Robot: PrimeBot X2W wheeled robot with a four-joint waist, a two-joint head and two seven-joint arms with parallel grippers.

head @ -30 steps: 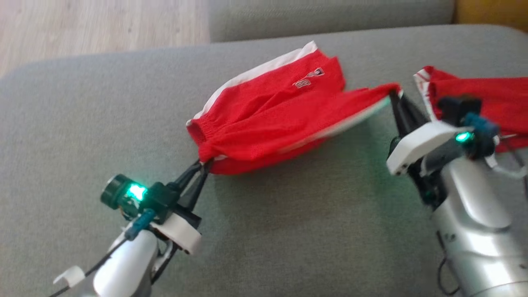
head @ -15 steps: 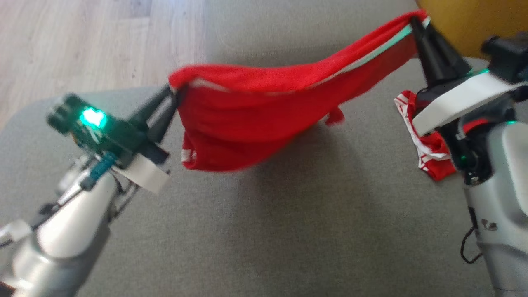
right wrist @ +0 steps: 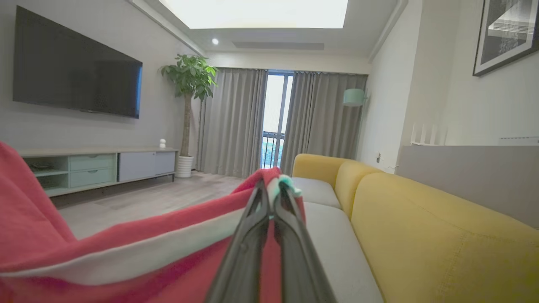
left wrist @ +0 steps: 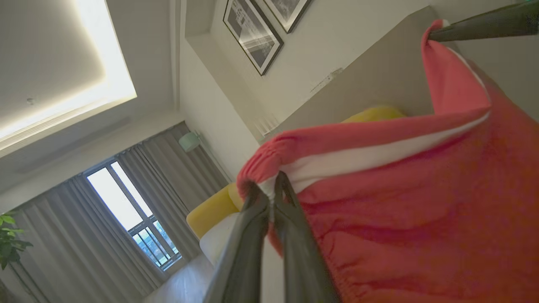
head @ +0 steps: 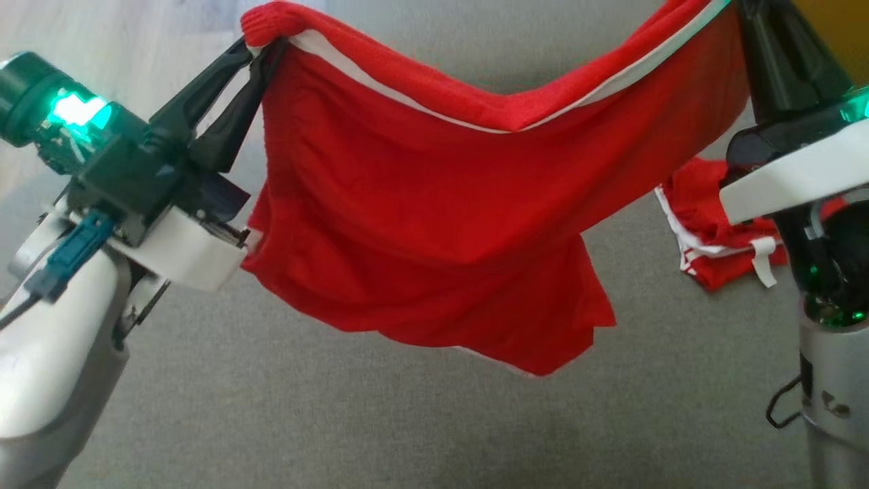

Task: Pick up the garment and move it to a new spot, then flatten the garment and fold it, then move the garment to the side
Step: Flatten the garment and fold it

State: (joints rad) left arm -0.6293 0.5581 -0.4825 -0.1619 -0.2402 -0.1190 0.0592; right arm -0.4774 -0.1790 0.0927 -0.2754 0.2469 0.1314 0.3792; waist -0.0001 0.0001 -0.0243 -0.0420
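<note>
The garment (head: 434,224) is a pair of red shorts with a white stripe, hanging in the air above the grey sofa seat (head: 339,421). My left gripper (head: 261,51) is shut on the elastic waistband corner at the upper left. My right gripper (head: 736,7) is shut on the other end at the upper right. In the left wrist view the left gripper (left wrist: 271,191) pinches the gathered waistband of the garment (left wrist: 421,219). In the right wrist view the right gripper (right wrist: 271,191) clamps the garment (right wrist: 126,252) by its edge. The cloth sags between the two grips.
A second red and white garment (head: 713,238) lies crumpled on the seat at the right, behind my right arm. Wooden floor (head: 102,41) lies beyond the seat's far left edge. A yellow sofa (right wrist: 421,219) and a TV unit (right wrist: 92,166) stand in the room.
Both grippers have lifted the garment off the seat, from lying bunched to hanging stretched between them. The head camera has also shifted, so the arms look closer and higher.
</note>
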